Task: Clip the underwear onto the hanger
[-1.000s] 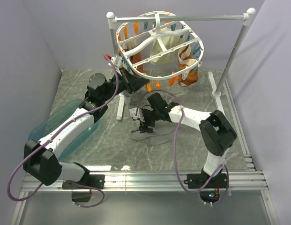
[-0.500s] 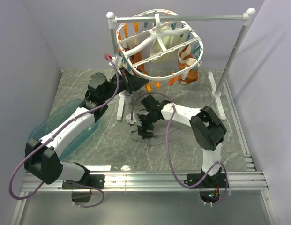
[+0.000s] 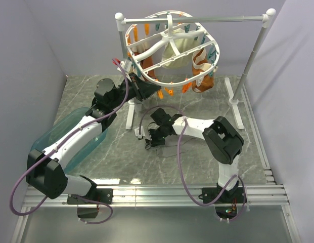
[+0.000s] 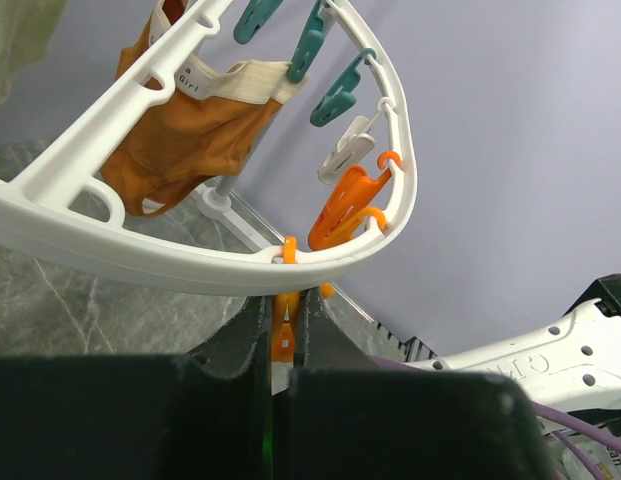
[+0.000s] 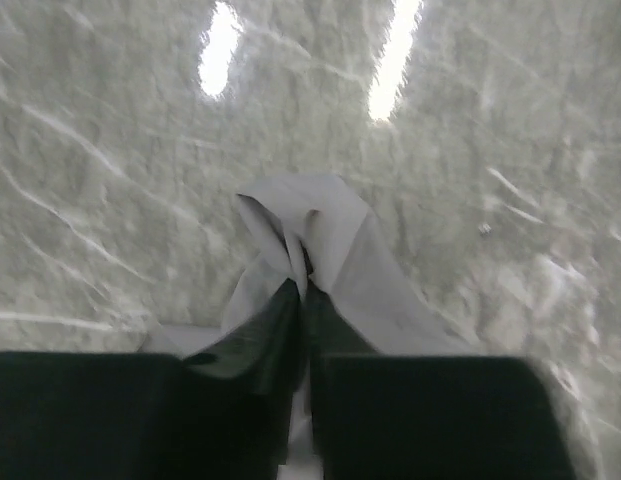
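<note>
The grey underwear (image 3: 164, 147) lies crumpled on the marble table, and in the right wrist view a pinched fold of the underwear (image 5: 335, 245) rises between the fingers. My right gripper (image 3: 152, 140) (image 5: 304, 290) is low over the table and shut on that fold. The white oval hanger (image 3: 216, 50) hangs tilted from the rail, with orange and teal pegs around its rim (image 4: 190, 268). My left gripper (image 3: 145, 91) (image 4: 283, 305) sits just under the hanger's near rim, shut on an orange peg (image 4: 280, 335) that dangles from it.
A white rail stand (image 3: 197, 20) carries the hanger; its left foot (image 3: 130, 119) stands close to both grippers. A brown-orange garment (image 3: 203, 81) and a cream cloth (image 3: 179, 50) hang clipped to the frame. A teal basin (image 3: 71, 126) lies under the left arm.
The right gripper moved down onto the underwear and closed on a fold of it. The left gripper stayed shut on the orange peg.
</note>
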{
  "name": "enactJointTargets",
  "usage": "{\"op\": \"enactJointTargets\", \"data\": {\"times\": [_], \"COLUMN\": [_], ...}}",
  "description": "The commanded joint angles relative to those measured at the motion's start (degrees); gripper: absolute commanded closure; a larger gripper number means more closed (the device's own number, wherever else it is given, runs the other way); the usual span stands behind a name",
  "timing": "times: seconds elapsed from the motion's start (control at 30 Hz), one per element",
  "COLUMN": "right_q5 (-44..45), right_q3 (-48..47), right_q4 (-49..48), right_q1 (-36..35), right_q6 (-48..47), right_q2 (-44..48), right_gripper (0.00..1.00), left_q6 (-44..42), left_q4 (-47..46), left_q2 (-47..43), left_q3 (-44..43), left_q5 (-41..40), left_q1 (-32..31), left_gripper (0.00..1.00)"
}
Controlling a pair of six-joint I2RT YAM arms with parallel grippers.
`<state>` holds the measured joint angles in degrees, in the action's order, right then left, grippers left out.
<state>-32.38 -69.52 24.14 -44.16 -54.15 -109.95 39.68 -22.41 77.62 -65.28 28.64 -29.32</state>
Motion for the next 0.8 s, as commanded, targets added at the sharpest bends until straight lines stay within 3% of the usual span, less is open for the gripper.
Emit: {"op": "enactJointTargets", "data": {"times": [0.0, 0.13, 0.33, 0.57, 0.77], "right_q5": [0.4, 0.0, -1.6, -0.1, -0.1], "right_q3": [1.7, 5.2, 4.5, 3.8, 0.4], "right_q4": [-3.1, -7.1, -4.8, -2.8, 4.6], "right_q1": [1.5, 2.9, 4.7, 5.4, 5.6], "right_q6": [1.2, 3.8, 5.7, 7.1, 7.3], "right_q2": [4.5, 11.7, 22.0, 28.4, 30.7], "right_gripper": [0.98, 1.0, 1.0, 1.0, 1.0], "left_q6": [-0.4, -0.8, -1.9, -1.6, -4.4], "left_q4": [0.0, 0.6, 1.6, 2.6, 6.7], "left_q2": [-0.3, -0.7, -1.2, -1.3, -0.9], "left_q3": [-1.1, -0.9, -0.8, -0.9, -1.7], "left_q5": [2.2, 2.6, 3.1, 3.0, 3.0], "left_q1": [0.2, 0.7, 1.6, 2.3, 2.3], "left_gripper": [1.0, 1.0, 1.0, 1.0, 1.0]}}
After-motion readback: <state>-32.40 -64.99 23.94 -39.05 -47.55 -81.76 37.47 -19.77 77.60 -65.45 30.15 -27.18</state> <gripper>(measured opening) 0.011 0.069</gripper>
